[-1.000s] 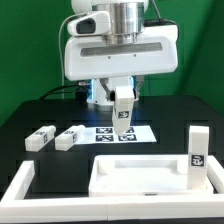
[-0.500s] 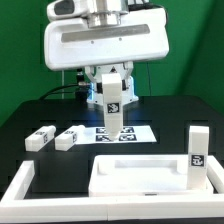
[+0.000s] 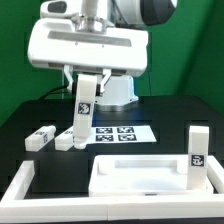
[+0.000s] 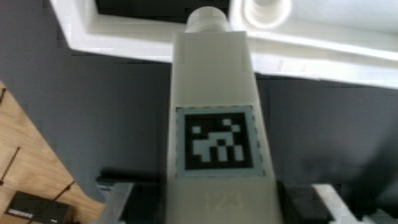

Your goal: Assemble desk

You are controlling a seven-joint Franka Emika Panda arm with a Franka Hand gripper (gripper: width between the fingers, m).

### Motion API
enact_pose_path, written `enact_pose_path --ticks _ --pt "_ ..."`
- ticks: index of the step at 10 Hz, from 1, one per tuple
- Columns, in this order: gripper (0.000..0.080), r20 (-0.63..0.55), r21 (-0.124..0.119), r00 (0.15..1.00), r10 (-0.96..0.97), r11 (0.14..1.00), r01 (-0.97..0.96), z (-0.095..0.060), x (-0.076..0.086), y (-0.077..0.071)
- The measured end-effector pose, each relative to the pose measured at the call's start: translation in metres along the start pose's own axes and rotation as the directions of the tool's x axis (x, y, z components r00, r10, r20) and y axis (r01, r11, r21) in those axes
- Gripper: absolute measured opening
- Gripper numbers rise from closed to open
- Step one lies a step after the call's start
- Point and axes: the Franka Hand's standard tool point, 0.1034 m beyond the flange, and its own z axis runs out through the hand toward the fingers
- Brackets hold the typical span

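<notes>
Your gripper (image 3: 90, 82), clamped on the tagged leg (image 3: 83, 115), now hangs farther toward the exterior view's left above the black table (image 3: 170, 115); a green backdrop (image 3: 190, 60) stands behind.

A green backdrop (image 3: 195, 60) stands behind the black table (image 3: 175, 115).

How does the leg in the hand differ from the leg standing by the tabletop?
The held leg leans tilted; the standing leg is upright. The hand clamps the held leg's upper end; nothing grips the standing leg at the tabletop. Both are white, square and tagged.
</notes>
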Motion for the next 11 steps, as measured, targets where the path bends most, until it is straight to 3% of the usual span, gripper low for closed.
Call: enact_pose_path --ticks 1,3,5,9,10,11 --pt "0.0290 0.030 0.021 1.000 0.002 1.000 -0.003 0.005 0.000 0.000" --pt "0.0290 0.097 0.094 0.995 0.007 0.995 -0.016 0.009 0.015 0.002" --pt "0.0290 0.127 0.140 0.992 0.021 0.989 -0.039 0.005 0.030 -0.019" --pt "0.0290 0.117 0.123 0.993 0.020 0.992 -0.035 0.009 0.024 -0.011" --pt "0.0290 0.075 0.089 0.996 0.042 0.995 -0.048 0.013 0.015 -0.004" --pt "0.0290 0.079 0.101 0.996 0.051 0.993 -0.059 0.015 0.016 -0.010"
